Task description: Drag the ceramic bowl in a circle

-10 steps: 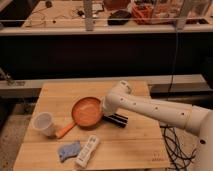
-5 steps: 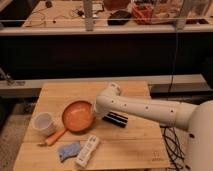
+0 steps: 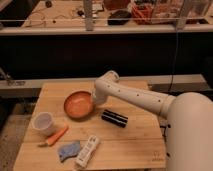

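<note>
The ceramic bowl [image 3: 77, 105], orange-brown and glossy with a paler inside, sits on the wooden table [image 3: 135, 145] left of centre. The white arm reaches in from the right and bends down over the bowl's right rim. My gripper [image 3: 94, 101] is at that rim, hidden behind the arm's wrist.
A white cup [image 3: 43, 123] stands left of the bowl near the table's left edge. An orange carrot [image 3: 56, 136], a blue cloth-like item [image 3: 68, 150] and a white oblong object [image 3: 87, 150] lie at the front. A black cylinder [image 3: 114, 118] lies right of the bowl.
The bowl first slid left and toward the table's front, then moved back away from the front edge, the arm's wrist going with it. The carrot ended up farther left and forward.
</note>
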Action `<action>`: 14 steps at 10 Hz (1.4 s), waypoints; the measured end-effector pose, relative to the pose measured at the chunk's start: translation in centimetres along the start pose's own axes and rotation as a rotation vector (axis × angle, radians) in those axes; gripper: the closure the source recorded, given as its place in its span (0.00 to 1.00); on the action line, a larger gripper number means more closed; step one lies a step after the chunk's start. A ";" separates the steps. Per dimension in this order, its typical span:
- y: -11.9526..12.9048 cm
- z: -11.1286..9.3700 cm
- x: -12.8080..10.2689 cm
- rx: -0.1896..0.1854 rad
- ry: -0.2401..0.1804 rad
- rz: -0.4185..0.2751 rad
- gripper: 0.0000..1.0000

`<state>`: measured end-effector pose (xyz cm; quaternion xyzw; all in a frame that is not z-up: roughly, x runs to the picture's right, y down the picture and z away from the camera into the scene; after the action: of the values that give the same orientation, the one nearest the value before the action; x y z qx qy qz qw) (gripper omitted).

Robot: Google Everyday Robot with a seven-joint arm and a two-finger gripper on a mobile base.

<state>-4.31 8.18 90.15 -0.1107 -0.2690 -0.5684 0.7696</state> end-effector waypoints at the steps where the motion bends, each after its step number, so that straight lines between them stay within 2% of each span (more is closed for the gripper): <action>1: 0.7 -0.2 0.6 -0.003 0.002 0.019 1.00; 5: 6.8 -3.2 1.2 -0.006 0.043 0.124 1.00; 7: 10.1 -5.6 -0.5 -0.004 0.072 0.171 1.00; 8: 10.7 -6.0 -1.7 -0.003 0.076 0.171 1.00; 11: 10.6 -6.4 -5.8 0.009 0.076 0.137 1.00; 14: 6.9 -4.4 -9.3 0.025 0.046 0.041 1.00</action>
<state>1.50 15.94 82.37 -0.0935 -0.2559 -0.5514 0.7885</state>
